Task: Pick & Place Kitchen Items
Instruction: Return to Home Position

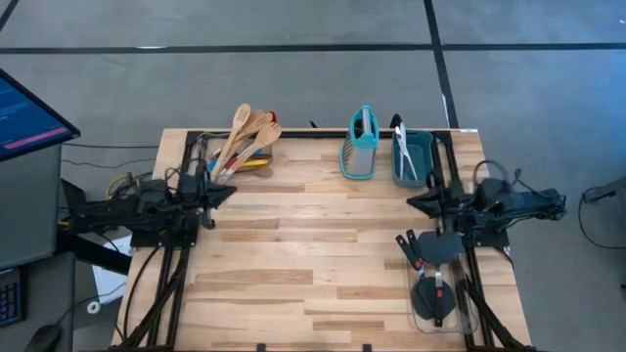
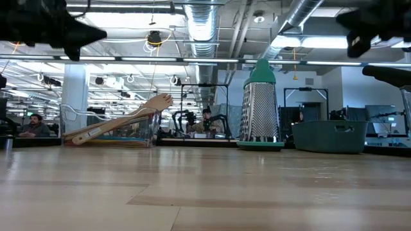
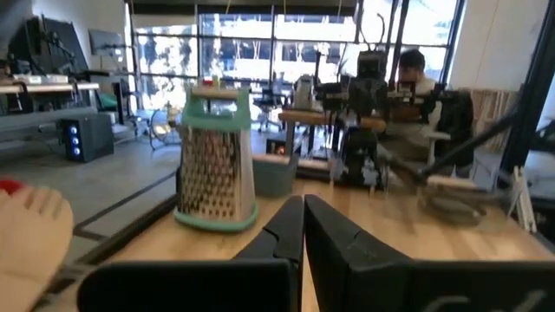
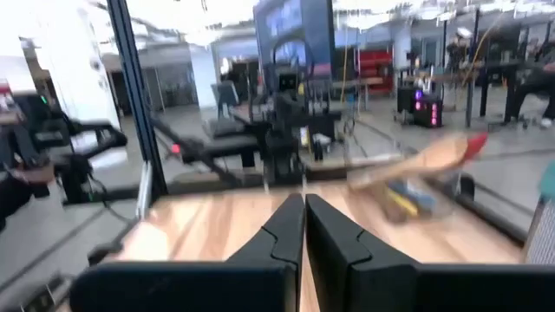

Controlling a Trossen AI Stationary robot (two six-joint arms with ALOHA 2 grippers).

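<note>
Since the left gripper (image 1: 227, 193) and right gripper (image 1: 416, 202) both have fingers pressed together on nothing, homing only needs a steady, level retreat. Wooden spoons (image 1: 245, 137) lie close beside the left fingertips, and the teal box grater (image 1: 362, 144) is near the right pair.

From overhead I get even, soft light on the table (image 1: 323, 254), and the arms throw only faint shadows on the wood. At table height the ceiling strip lights (image 2: 334, 42) glare white. There the arm parts along the top edge go to black silhouette, the near boards are soft, and the box grater (image 2: 260, 106) is crisp. On the left wrist feed the windows (image 3: 251, 52) blow out with daylight, and the wooden spoon (image 3: 30, 234) at the edge is a pale blur. The right wrist feed is smeared throughout: the wooden spoons (image 4: 425, 165) streak and the ceiling washes out.
</note>
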